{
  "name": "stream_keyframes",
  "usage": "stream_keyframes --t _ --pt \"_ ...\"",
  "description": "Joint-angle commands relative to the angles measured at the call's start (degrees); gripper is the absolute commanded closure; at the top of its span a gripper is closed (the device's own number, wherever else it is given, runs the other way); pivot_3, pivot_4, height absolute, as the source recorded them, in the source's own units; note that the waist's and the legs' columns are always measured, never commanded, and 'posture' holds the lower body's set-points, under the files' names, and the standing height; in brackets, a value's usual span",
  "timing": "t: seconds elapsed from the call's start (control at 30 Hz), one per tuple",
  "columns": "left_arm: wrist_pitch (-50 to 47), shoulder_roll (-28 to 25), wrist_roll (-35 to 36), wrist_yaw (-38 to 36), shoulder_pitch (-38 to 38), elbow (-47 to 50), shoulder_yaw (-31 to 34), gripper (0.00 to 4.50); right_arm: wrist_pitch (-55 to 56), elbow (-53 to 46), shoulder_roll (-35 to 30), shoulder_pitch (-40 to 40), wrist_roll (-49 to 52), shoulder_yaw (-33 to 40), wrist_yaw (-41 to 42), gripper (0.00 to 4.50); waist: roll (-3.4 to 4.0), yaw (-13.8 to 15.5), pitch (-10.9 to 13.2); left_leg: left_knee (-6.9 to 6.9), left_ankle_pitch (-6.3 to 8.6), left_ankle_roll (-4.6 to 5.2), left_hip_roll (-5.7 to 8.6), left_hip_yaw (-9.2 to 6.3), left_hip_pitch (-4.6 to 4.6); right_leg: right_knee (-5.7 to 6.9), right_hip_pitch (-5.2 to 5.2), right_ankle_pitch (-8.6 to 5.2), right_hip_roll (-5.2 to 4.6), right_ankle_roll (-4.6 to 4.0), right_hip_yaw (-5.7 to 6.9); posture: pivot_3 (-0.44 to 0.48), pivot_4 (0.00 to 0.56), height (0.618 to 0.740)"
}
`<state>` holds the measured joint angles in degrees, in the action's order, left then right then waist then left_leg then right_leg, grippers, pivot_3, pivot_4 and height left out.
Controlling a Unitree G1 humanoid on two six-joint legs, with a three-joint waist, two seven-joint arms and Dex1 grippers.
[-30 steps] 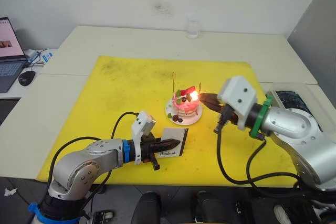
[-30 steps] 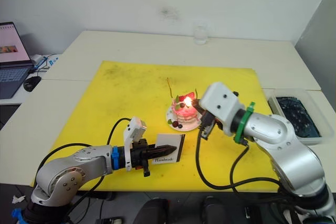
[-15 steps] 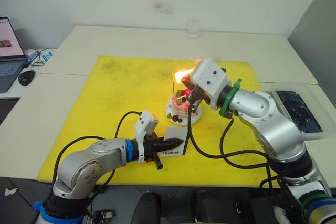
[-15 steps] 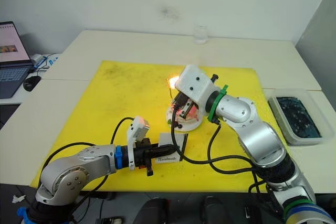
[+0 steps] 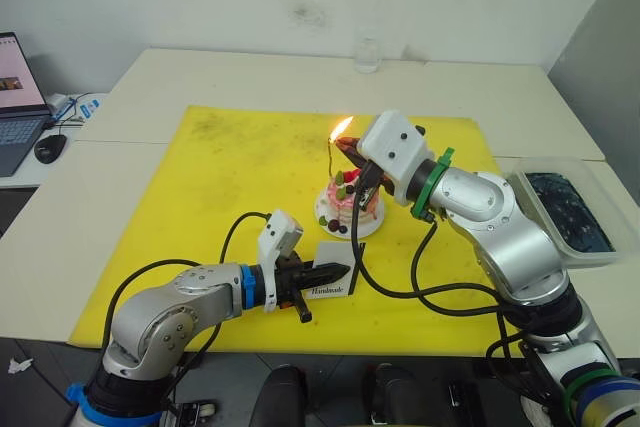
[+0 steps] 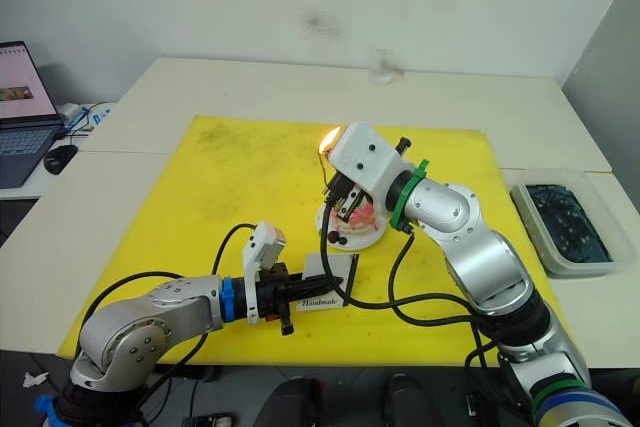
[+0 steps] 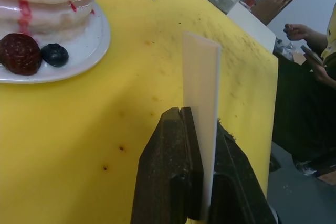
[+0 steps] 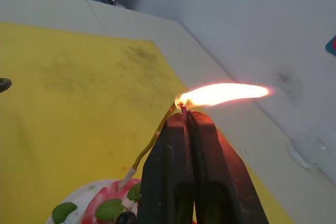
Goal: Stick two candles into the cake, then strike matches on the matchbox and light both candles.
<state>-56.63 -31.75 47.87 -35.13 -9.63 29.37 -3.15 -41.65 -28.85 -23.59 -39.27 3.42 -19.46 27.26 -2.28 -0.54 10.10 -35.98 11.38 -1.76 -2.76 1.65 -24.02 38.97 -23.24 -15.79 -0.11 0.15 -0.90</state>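
Burning at the candle (image 8: 152, 139) tip above the cake (image 5: 352, 209), the match (image 8: 183, 110) is nearly swallowed by the right gripper's (image 8: 185, 121) pinch; the left gripper (image 7: 198, 129) clamps the upright matchbox (image 7: 201, 103).

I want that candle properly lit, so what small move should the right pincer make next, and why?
Probably hold the right pincer steady a moment. It is shut on a short burning match, whose flame sits right at the tip of the thin yellow-green candle standing in the round pink cake. The wick likely needs a moment to catch.
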Motion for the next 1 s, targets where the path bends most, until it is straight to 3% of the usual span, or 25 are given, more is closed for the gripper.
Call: stream_keyframes --t 0.03,1.0 --pt "1.27 0.21 -0.1 -0.27 -0.73 1.96 -0.23 4.5 0.8 -1.72 0.2 -0.35 -0.58 0.61 0.32 4.49 0.0 0.0 0.0 0.0 0.0 0.0 0.0 0.0 0.0 0.0 0.0 0.0 0.0 0.0 0.0 0.0 0.15 0.74" --pt "2.18 0.12 -0.91 -1.08 -0.77 1.35 -1.16 4.5 -0.88 -2.93 1.08 -0.35 -0.5 0.41 1.22 4.49 0.0 -0.01 0.0 0.0 0.0 0.0 -0.01 0.0 0.0 0.0 0.0 0.0 0.0 0.0 0.0 0.0 0.15 0.74"
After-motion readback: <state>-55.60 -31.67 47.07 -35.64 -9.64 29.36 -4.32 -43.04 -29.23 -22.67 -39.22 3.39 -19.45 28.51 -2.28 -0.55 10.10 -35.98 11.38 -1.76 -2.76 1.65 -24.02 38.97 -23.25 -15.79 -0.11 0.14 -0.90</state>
